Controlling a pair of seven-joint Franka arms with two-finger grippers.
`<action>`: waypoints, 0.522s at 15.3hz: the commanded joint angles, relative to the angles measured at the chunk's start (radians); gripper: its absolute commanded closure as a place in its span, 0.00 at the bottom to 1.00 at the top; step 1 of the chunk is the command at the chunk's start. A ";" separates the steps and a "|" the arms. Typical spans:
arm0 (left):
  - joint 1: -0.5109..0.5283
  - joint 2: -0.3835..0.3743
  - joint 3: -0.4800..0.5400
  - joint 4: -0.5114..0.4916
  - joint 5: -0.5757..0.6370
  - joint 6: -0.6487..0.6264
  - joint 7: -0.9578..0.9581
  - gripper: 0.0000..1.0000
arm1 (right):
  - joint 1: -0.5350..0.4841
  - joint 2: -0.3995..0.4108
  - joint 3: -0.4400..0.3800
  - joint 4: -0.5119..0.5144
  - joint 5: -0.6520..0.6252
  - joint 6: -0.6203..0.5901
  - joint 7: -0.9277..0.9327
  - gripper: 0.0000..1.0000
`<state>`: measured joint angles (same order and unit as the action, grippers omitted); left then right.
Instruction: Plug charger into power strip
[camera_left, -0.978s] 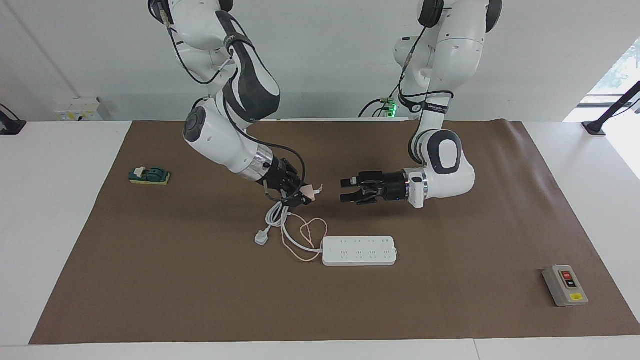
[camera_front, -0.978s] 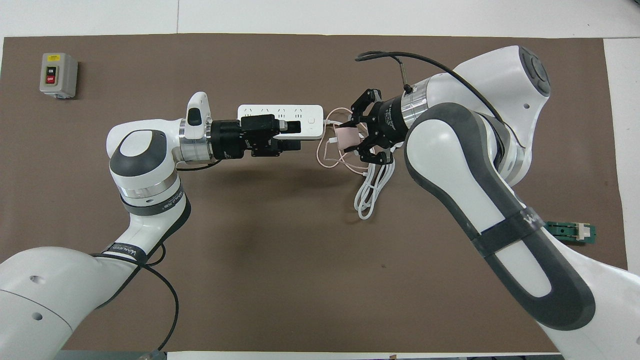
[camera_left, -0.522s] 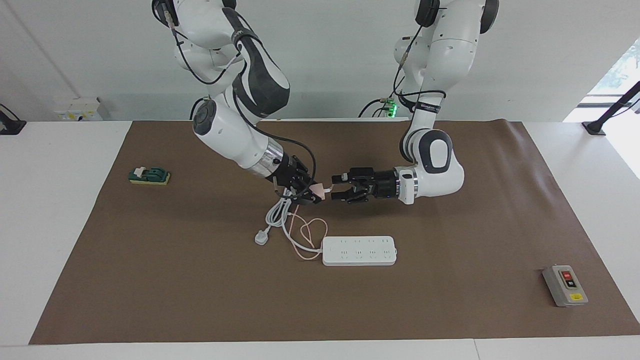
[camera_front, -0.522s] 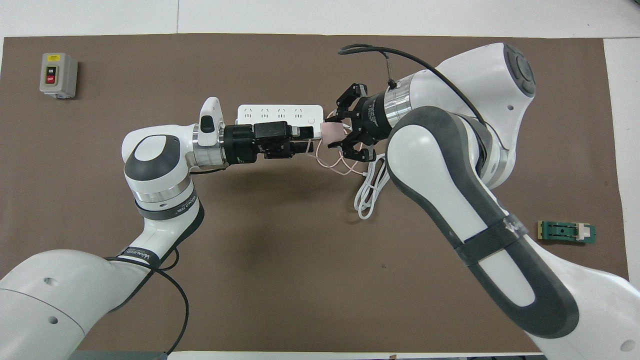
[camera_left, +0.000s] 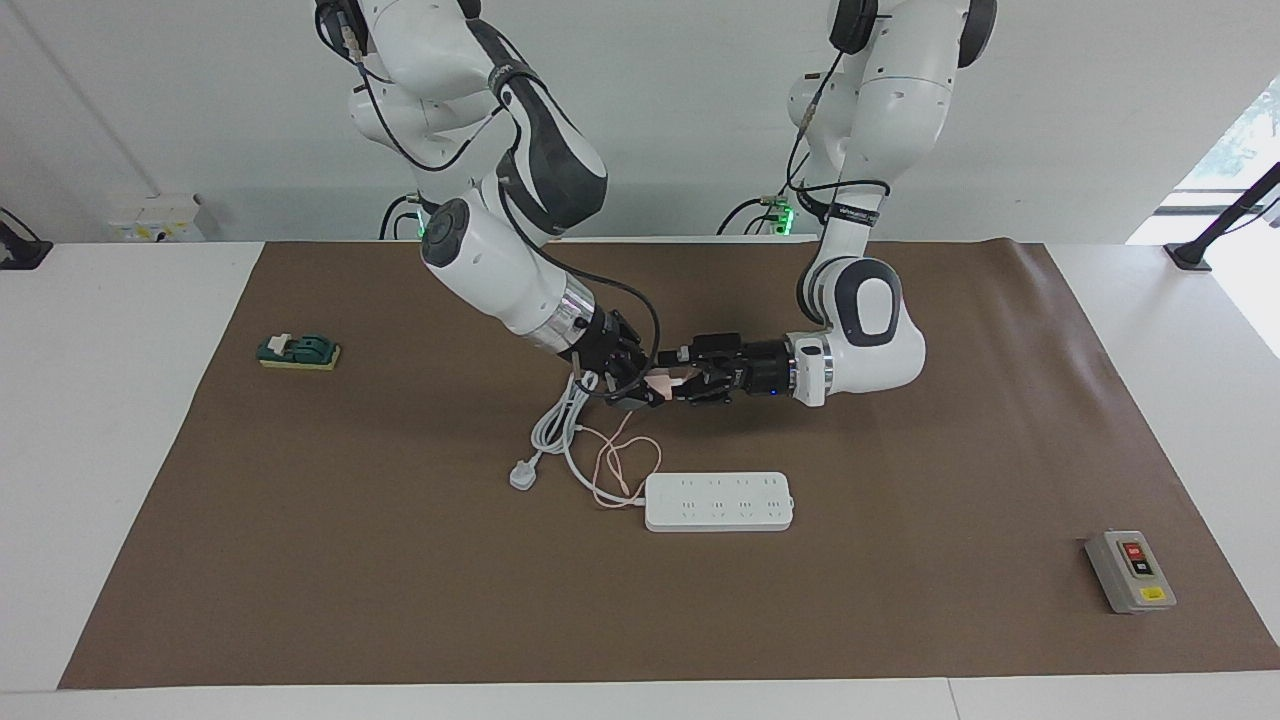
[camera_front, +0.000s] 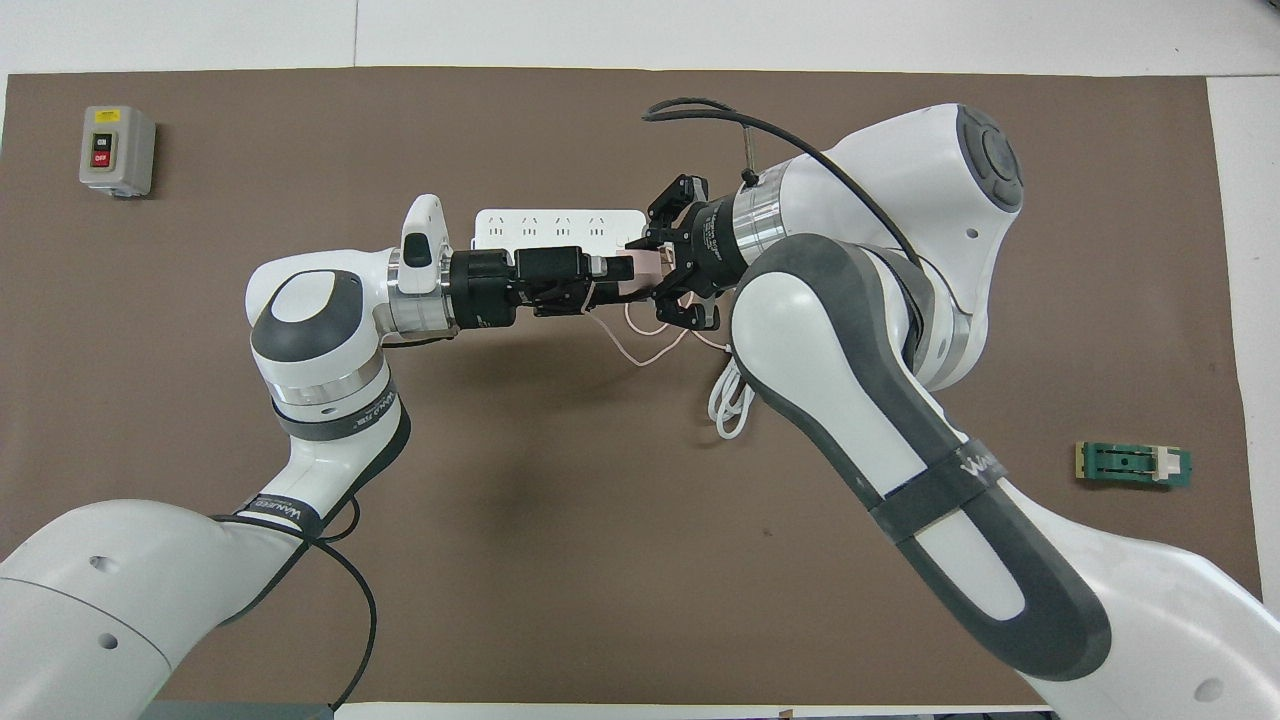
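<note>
Charger (camera_left: 661, 384) between both pincers (in air), over mat (camera_left: 300, 560).

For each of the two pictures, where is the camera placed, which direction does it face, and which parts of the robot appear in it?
Facing view: high across the table, facing the robots; both arms show from shoulders down.
Overhead view: above the robots' end, looking forward and steeply down; forearms enter from below.
Both show the small pale-pink cube charger between the left gripper and right gripper, over the brown mat, and the long white power strip.
</note>
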<state>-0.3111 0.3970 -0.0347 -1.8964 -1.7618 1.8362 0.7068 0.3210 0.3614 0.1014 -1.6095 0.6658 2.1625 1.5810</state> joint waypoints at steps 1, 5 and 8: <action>-0.013 -0.006 0.012 -0.007 -0.018 0.011 0.020 0.40 | 0.000 0.011 0.000 0.022 0.003 -0.006 0.031 0.90; -0.013 -0.006 0.012 -0.007 -0.016 0.011 0.022 0.75 | 0.001 0.011 0.000 0.020 0.001 -0.004 0.033 0.90; -0.011 -0.006 0.012 -0.007 -0.012 0.012 0.023 1.00 | 0.001 0.011 0.000 0.020 0.001 -0.003 0.034 0.90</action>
<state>-0.3111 0.3973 -0.0330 -1.8969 -1.7606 1.8388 0.7103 0.3210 0.3616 0.1012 -1.6086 0.6659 2.1626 1.5898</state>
